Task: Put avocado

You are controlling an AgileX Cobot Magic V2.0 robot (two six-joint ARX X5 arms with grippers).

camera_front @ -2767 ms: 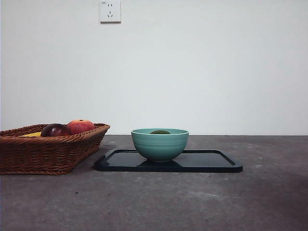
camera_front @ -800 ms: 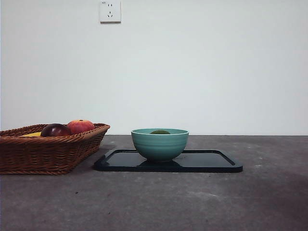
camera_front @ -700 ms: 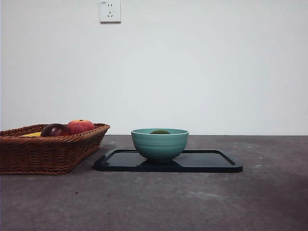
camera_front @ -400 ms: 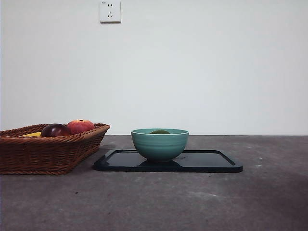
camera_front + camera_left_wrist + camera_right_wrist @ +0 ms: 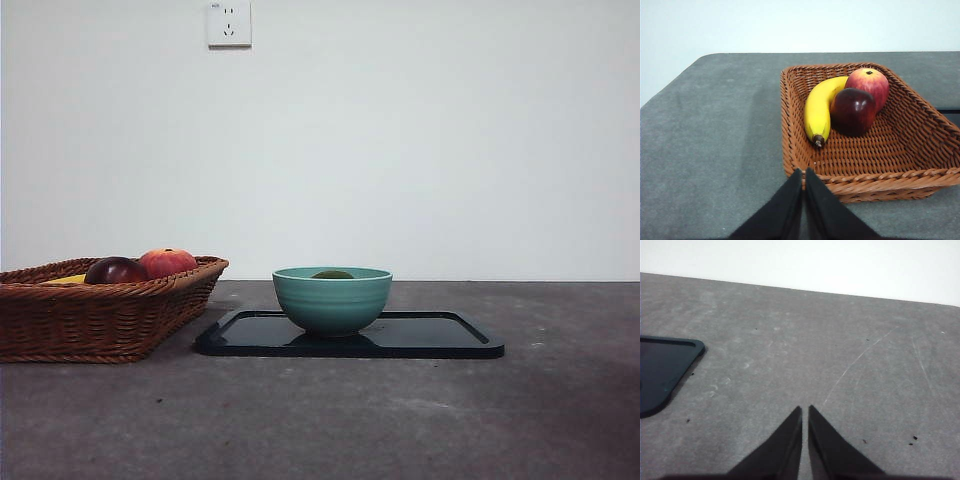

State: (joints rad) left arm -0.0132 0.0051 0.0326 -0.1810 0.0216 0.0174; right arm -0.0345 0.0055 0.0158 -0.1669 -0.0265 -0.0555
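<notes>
The avocado (image 5: 332, 274) lies inside the teal bowl (image 5: 332, 300); only its dark green top shows above the rim. That bowl stands on the black tray (image 5: 430, 335) in the front view. Neither arm appears in the front view. My left gripper (image 5: 803, 171) is shut and holds nothing, hovering just outside the near rim of the wicker basket (image 5: 870, 175). My right gripper (image 5: 805, 409) is shut too, over bare grey table, with a corner of the black tray (image 5: 660, 370) off to one side.
The wicker basket (image 5: 100, 310) stands left of the tray and holds a yellow banana (image 5: 819, 107), a dark maroon fruit (image 5: 853, 110) and a red-orange fruit (image 5: 869, 84). A wall socket (image 5: 229, 23) sits high on the white wall.
</notes>
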